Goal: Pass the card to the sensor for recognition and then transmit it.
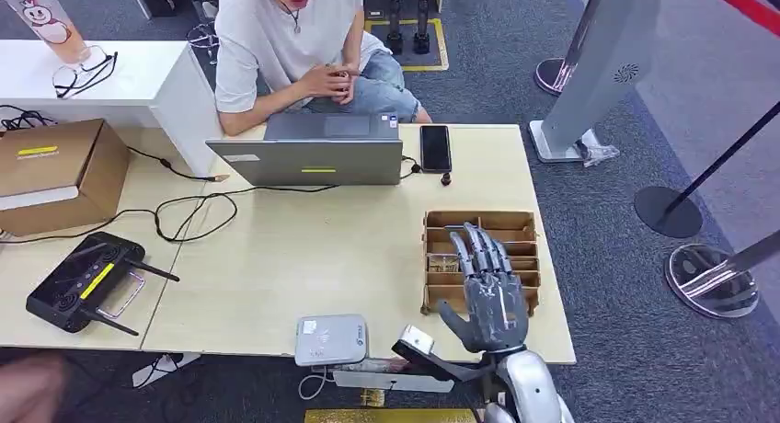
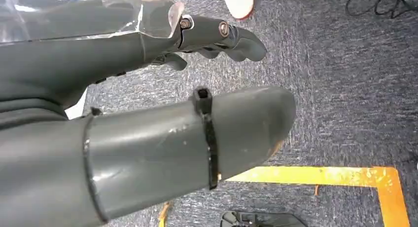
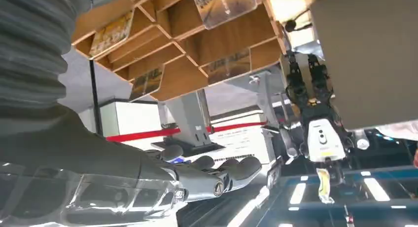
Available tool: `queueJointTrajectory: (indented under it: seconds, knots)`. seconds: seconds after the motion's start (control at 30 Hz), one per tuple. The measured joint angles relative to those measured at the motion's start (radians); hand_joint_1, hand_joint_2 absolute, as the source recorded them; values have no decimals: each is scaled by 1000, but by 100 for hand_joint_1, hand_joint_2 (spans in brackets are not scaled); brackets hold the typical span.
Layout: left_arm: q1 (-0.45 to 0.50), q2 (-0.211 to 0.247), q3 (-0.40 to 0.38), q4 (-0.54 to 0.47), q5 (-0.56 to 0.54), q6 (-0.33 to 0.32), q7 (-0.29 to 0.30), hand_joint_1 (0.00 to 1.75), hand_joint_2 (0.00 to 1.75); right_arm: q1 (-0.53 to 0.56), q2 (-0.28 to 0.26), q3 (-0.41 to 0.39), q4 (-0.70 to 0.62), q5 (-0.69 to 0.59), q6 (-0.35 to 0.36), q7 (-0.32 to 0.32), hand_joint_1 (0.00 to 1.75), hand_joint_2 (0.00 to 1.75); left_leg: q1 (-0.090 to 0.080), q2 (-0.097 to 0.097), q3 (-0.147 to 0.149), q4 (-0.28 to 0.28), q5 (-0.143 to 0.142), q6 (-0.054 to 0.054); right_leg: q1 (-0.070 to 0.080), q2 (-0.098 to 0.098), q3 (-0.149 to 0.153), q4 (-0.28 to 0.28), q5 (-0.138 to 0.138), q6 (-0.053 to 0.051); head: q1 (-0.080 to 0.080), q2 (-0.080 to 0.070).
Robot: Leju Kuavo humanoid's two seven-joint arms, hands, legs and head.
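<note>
Head view looks steeply down on table [image 1: 276, 257]; right wrist view, close, shares wooden organizer [image 1: 480, 257]; left wrist faces carpet [image 2: 345, 89].

One wooden card rack [image 1: 481, 222] stands on the table [image 1: 322, 257], divided into two columns of slots; several slots hold cards, though their number cannot be told. One white card sensor [image 1: 331, 339] sits at the near edge. There is one open laptop [image 1: 317, 152], one black phone [image 1: 435, 148], one black controller [image 1: 83, 282] with antennas, and one cardboard box [image 1: 57, 170]. One pair of glasses [image 1: 85, 74] lies on the white counter [image 1: 138, 74]. One person [image 1: 294, 37] sits behind the laptop. Two robot hands appear: the right hand [image 1: 486, 290] above the rack and the left hand [image 2: 148, 113] over the carpet. Three round stanchion bases [image 1: 713, 280] rest on the floor.
</note>
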Motion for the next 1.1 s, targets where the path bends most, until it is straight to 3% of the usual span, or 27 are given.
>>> queueJointTrajectory:
  seconds: [0.77,1.1]
  knots:
    - [0,-2,15,0,10,12,-14,0,0,34,-26,-77,6,105,11,73,0,175,0,0,0,0,0,0,0,0,0,0,0,0,0,0]
    - [0,0,16,0,12,10,-18,0,0,67,-61,-110,-38,144,132,83,0,175,0,0,0,0,0,0,0,0,0,0,0,0,0,0]
